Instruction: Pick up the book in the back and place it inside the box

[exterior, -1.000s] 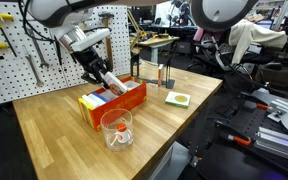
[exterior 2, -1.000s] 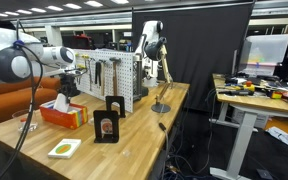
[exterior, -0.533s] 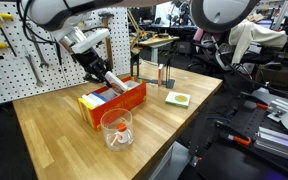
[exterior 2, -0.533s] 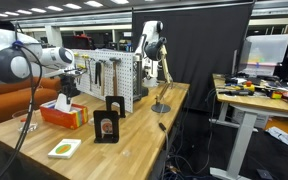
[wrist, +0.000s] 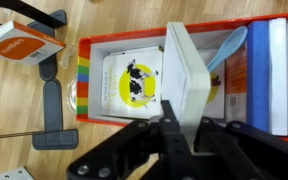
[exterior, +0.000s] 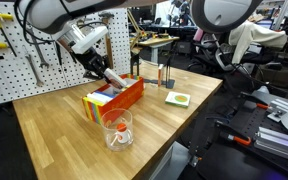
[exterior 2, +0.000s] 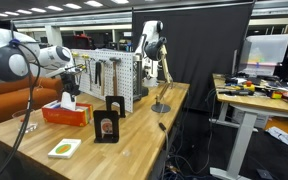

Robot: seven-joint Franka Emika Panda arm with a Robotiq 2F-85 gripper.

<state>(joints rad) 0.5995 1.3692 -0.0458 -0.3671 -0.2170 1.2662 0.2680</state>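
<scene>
The orange-red box [exterior: 116,100] with rainbow-striped sides [wrist: 81,85] lies on the wooden table; it also shows in an exterior view [exterior 2: 69,114]. My gripper [wrist: 187,125] is shut on the thin white book [wrist: 189,70], seen edge-on, and holds it down into the open box. In both exterior views the gripper [exterior: 105,75] [exterior 2: 68,96] hangs right over the box with the book [exterior: 111,83] slanting into it. The book's cover picture is hidden.
Other books lie in the box: one with a yellow circle [wrist: 134,80], blue and orange ones [wrist: 274,70]. A clear cup [exterior: 117,130] stands in front of the box. A green-and-white pad [exterior: 178,98] [exterior 2: 64,148], a black stand [exterior 2: 107,120] and a pegboard [exterior 2: 112,75] are nearby.
The box has shifted and turned slightly on the table. My gripper, still holding the book, has moved a little with it.
</scene>
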